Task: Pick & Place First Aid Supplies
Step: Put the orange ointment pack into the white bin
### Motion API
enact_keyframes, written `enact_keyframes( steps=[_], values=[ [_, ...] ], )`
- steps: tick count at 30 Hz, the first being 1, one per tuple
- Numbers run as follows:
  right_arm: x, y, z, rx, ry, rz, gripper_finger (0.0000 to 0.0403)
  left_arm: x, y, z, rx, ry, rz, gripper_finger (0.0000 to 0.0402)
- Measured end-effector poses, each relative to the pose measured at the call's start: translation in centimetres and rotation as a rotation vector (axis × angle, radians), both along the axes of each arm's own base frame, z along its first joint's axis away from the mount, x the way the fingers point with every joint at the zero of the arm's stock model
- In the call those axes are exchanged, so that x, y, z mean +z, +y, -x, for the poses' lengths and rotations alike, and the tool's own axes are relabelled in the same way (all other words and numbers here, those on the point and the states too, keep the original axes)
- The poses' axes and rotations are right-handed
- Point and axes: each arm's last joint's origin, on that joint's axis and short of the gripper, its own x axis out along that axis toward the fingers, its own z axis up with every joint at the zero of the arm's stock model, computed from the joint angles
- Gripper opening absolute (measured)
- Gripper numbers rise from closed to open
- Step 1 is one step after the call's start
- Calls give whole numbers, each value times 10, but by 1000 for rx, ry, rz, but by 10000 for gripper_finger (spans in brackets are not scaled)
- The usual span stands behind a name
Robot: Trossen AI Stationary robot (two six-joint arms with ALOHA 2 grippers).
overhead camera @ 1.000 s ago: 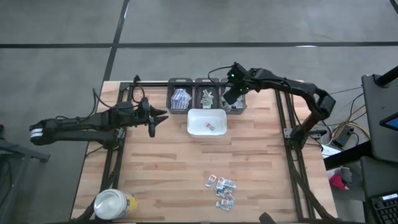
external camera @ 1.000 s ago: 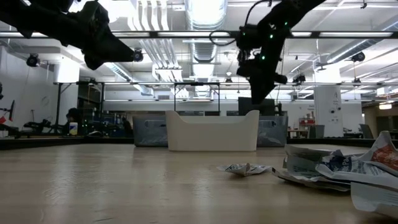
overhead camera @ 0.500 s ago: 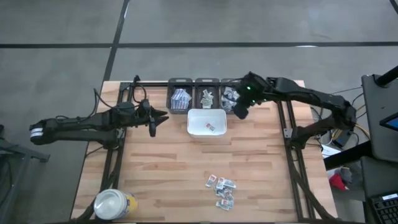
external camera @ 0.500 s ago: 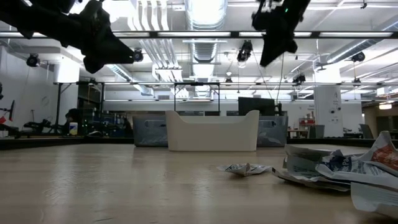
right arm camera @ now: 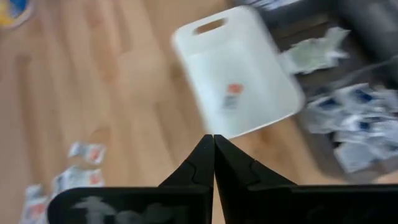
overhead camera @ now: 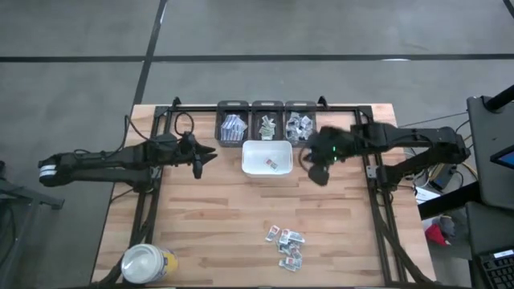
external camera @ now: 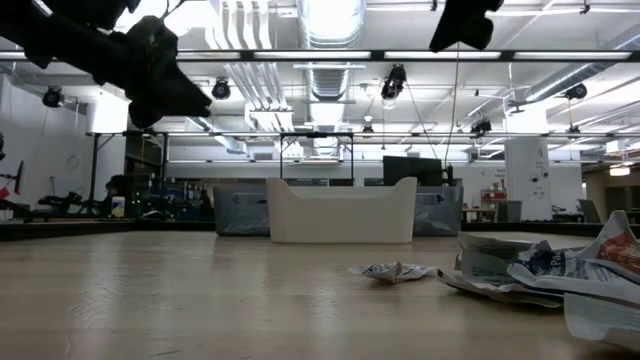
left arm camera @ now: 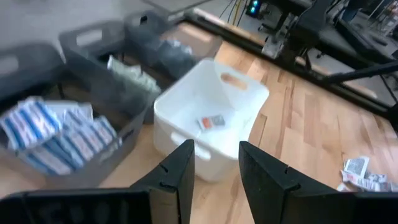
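Note:
Several first aid supplies point(overhead camera: 287, 243) lie in a loose pile on the table toward its near edge; the same packets point(external camera: 395, 270) show in the low view. A white tray point(overhead camera: 255, 151) stands at mid-table with one packet point(overhead camera: 273, 164) lying in it. My right gripper point(overhead camera: 318, 174) hangs shut and empty point(right arm camera: 213, 140) above the table, just right of the tray. My left gripper point(overhead camera: 210, 152) hovers open left of the tray, nothing between its fingers point(left arm camera: 216, 168).
Three dark bins point(overhead camera: 266, 126) holding packets stand in a row along the far edge, behind the tray. A round white-lidded yellow jar point(overhead camera: 147, 262) stands at the near left corner. Bare wood lies between the tray and the pile.
My right gripper has swung from above the far right bin toward the table's near edge and has risen; it now hangs beside the tray's right side. Tray, bins and packets lie as before.

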Motion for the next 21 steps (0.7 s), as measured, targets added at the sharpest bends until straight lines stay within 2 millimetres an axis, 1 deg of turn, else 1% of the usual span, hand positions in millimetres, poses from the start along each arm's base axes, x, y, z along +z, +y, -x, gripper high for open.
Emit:
enact_keyframes(
  steps=[5, 7, 10, 15, 21],
  values=[
    [-7, 38, -2, 107, 25, -40, 8, -18, -1, 2, 12, 39, 82, 119],
    [-10, 52, 0, 138, 31, -57, 8, -25, -1, 3, 22, 53, 118, 119],
    [-16, 70, 4, 171, 44, -83, 8, -32, -2, 4, 15, 52, 179, 120],
    [-31, 98, 12, 208, 70, -128, 8, -26, -8, 1, -72, 10, 222, 119],
    [-56, 128, 14, 250, -11, -216, 8, -16, -14, -1, -119, -20, 217, 119]
  ],
)
